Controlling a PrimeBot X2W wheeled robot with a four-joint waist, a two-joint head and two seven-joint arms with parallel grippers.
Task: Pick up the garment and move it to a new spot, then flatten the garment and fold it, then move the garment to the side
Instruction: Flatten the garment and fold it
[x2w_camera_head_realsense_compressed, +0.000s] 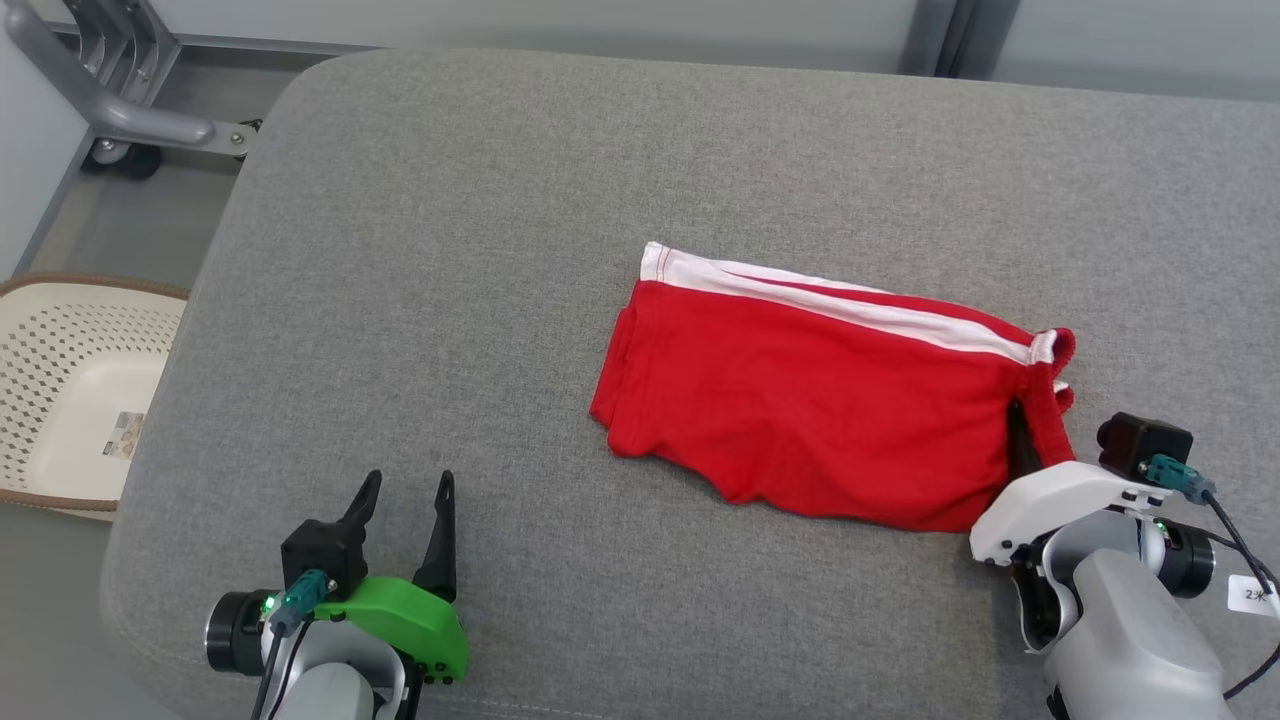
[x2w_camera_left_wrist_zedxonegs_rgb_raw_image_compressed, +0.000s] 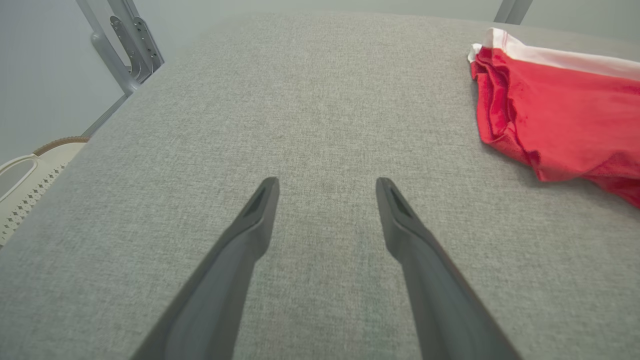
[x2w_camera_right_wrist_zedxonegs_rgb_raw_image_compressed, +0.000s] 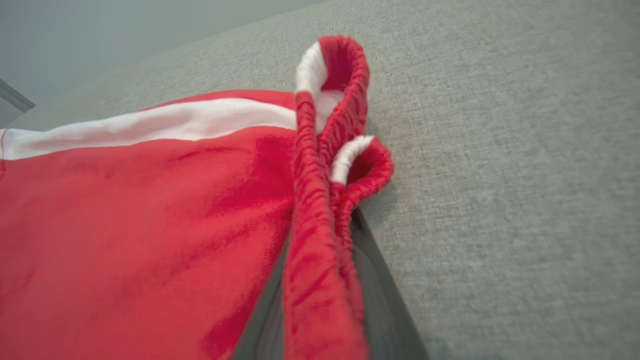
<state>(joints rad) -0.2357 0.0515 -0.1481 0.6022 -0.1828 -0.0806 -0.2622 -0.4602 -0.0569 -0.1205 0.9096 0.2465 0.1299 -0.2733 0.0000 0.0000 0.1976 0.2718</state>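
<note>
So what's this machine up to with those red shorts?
A two-armed robot is handling a pair of red shorts that lie fairly flat on a grey padded table. Its right gripper is pinched shut on the elastic waistband at the right end of the shorts, with the cloth between its two fingers. The rest of the cloth rests on the table. Its left gripper is open above bare table, well clear of the shorts.

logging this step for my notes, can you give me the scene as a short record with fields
surface: grey padded table
garment: red with a white stripe, lying mostly flat, right of centre
left pincer: open, over bare table, apart from the garment
right pincer: shut on the garment's elastic waistband, at its right end
beside table: pale perforated basket, on the left
</note>
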